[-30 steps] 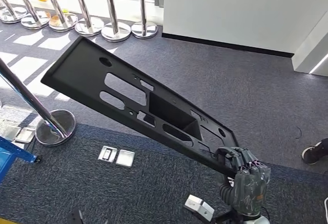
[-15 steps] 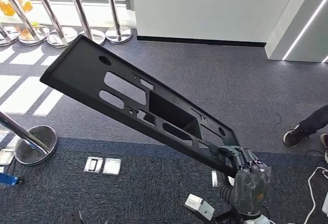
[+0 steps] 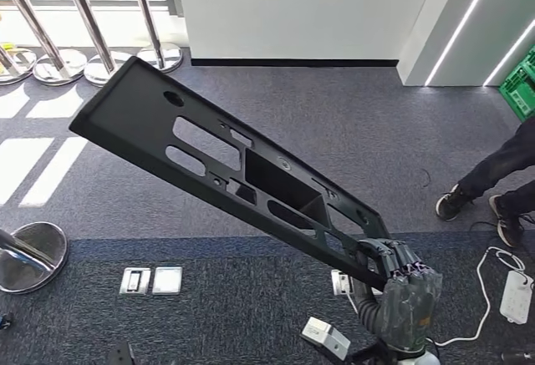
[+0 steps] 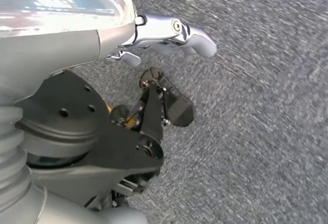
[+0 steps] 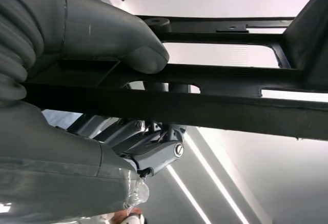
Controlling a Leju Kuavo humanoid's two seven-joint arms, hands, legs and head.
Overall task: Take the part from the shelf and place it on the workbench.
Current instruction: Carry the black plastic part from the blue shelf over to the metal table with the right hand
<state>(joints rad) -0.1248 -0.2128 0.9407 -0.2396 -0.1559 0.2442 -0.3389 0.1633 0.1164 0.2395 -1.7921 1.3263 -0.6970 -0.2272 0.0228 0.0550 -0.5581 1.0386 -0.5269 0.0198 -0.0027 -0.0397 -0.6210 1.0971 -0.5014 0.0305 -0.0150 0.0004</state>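
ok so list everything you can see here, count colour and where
part: one, black, long panel with cutouts, held up over the carpet at its near end
stanchion bases: several, chrome, far left by the window; one more near left
floor plates: two, silver, set in the carpet near left
crate: one, green, far right edge
power strip: one, white, on the carpet at right with a white cable
person's shoes: two, dark, right side
right robot hand: one, grey, grips the part's near end
left robot hand: one, silver, hangs over the carpet, holds nothing
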